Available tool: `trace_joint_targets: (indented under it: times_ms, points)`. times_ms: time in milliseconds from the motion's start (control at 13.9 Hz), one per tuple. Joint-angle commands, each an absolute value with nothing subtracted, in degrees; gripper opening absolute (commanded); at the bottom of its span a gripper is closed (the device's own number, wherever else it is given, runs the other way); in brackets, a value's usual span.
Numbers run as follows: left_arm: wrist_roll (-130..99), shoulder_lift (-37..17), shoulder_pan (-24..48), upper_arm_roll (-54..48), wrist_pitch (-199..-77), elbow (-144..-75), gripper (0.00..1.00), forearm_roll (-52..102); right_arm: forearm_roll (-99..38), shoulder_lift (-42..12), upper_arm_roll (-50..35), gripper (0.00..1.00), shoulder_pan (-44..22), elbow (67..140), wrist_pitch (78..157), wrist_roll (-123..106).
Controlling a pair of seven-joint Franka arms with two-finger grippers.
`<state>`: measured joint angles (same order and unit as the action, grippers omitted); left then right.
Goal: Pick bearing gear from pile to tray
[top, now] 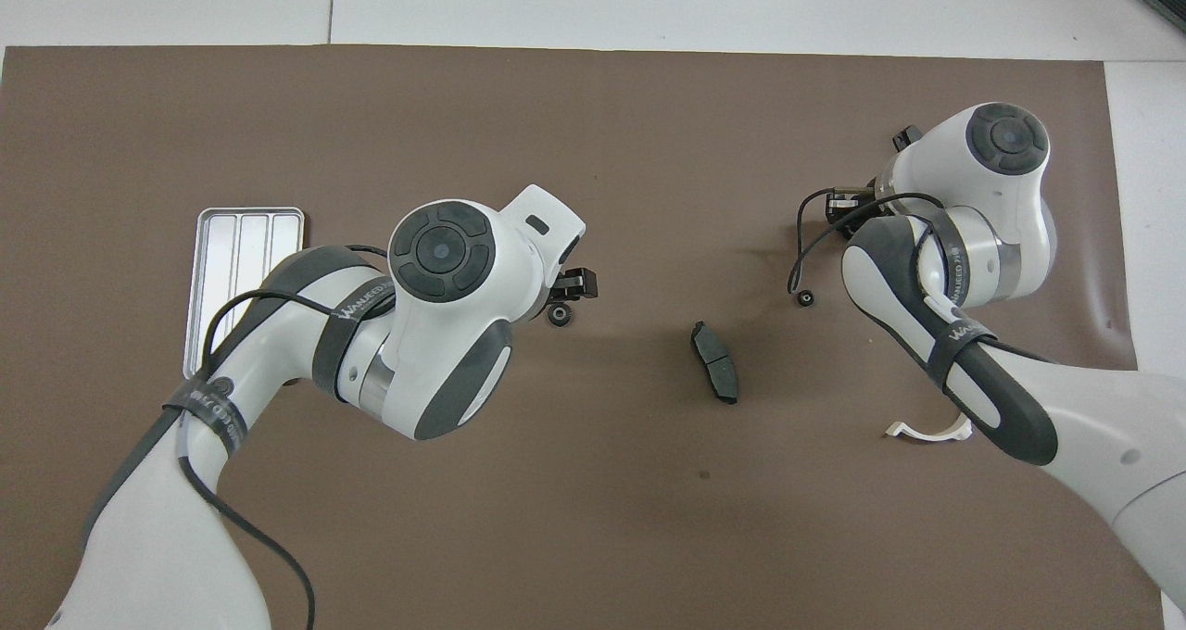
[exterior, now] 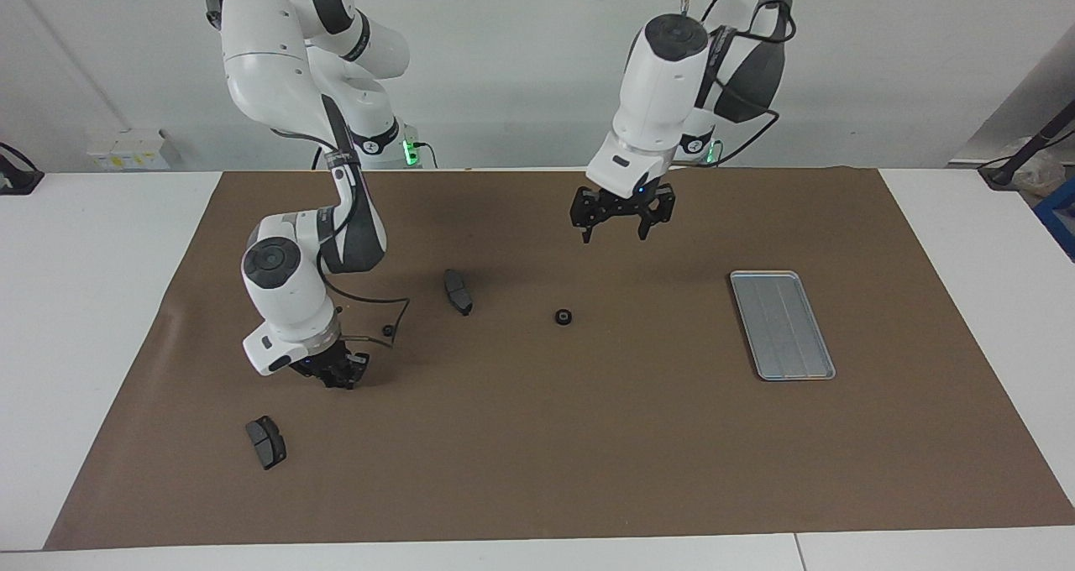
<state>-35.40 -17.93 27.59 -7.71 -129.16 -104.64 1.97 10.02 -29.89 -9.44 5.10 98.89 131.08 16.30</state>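
Observation:
The pile is scattered over the brown mat. A black round ring [exterior: 563, 316] lies mid-mat and also shows in the overhead view [top: 559, 314]. A smaller black ring [exterior: 387, 330] lies beside my right arm. One dark grey pad [exterior: 458, 291] lies between the two rings. A second pad [exterior: 265, 442] lies farther from the robots. The white half-ring bracket [top: 927, 431] shows only in the overhead view, partly under my right arm. The silver tray [exterior: 781, 325] is empty at the left arm's end. My left gripper [exterior: 617, 228] is open and empty, raised over the mat by the larger ring. My right gripper [exterior: 340, 376] is low at the mat.
The brown mat [exterior: 588, 453] covers most of the white table. A thin black cable [exterior: 395, 306] loops from my right arm down near the small ring. The right arm's elbow hangs over the mat near the bracket.

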Motion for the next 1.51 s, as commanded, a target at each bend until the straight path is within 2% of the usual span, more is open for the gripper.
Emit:
trace_joint_targets:
  times_ms: [0, 360, 648, 792, 1079, 1439]
  points:
    - [-36.39, -19.59, 28.83, -6.5, -130.25, -104.06, 1.0, 1.23, 9.4, -29.88, -9.76, 0.02, 5.89, 99.4, 132.54, 14.59]
    - [-36.21, -21.61, 29.18, -6.5, -128.59, -101.0, 1.0, -0.17, 9.32, -29.88, -9.76, 0.0, 5.36, 99.14, 133.24, 15.12]
    - [-35.86, -29.42, 29.18, -6.59, -118.42, -86.96, 1.0, -2.02, 8.79, -29.1, -10.45, 0.0, 5.1, 98.7, 132.54, 15.29]
    - [-35.86, -31.11, 29.97, -6.59, -116.11, -83.85, 1.0, -2.46, 8.0, -27.96, -11.34, 0.0, 5.1, 98.7, 132.28, 15.82]
    - [-37.0, -30.85, 31.99, -6.59, -117.51, -87.62, 1.0, -2.2, 8.0, -24.88, -12.21, 0.0, 5.01, 98.88, 130.09, 16.52]
    - [-37.27, -28.04, 31.82, -6.68, -123.11, -95.87, 1.0, -2.11, 5.63, -17.15, -13.71, 0.0, 5.1, 98.88, 120.43, 16.44]
